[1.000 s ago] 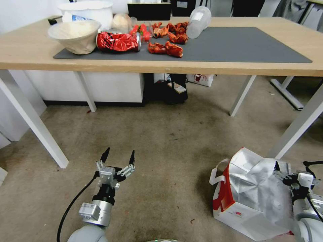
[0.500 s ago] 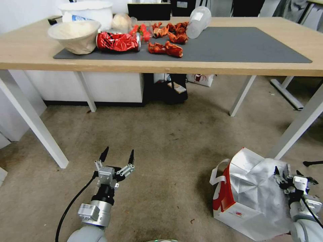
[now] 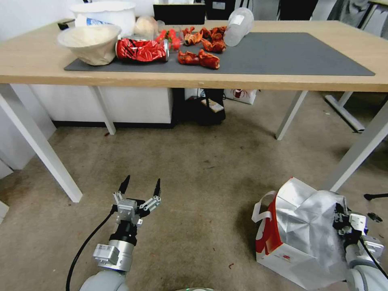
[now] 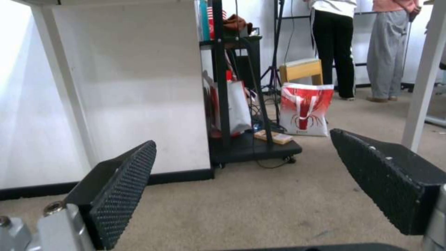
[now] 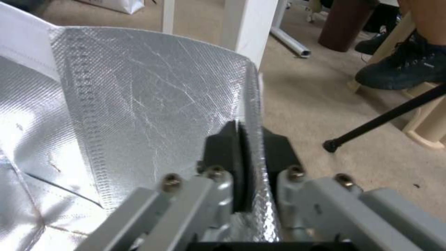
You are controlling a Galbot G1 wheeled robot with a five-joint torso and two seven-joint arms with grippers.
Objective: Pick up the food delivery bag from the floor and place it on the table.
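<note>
1. Right gripper (image 3: pixel 338 214) sits low at the near right of the scene, its arm reaching forward from the near edge just above the carpet, and its two dark fingers (image 5: pixel 228 153) are pinched together on the foil edge of the food delivery bag (image 3: pixel 301 234).
2. Seen from the right wrist camera, that silver rim (image 5: pixel 251 104) runs straight between the closed pads, one pad inside the bag and one outside.
3. The bag stands on the carpet (image 3: pixel 194 169) at the near right, just beside a white leg of the table (image 3: pixel 32 64), its mouth open, the foil lining showing, a red side panel and white strap handles (image 3: pixel 262 206) facing left.
4. Left gripper (image 3: pixel 140 188) is at the near left, well apart from the bag, its forearm stretched forward and low over the floor, fingertips pointing toward the far side.
5. Its jaws stand spread wide with nothing between them; in the left wrist view the textured pads (image 4: pixel 123 195) frame bare carpet.
</note>
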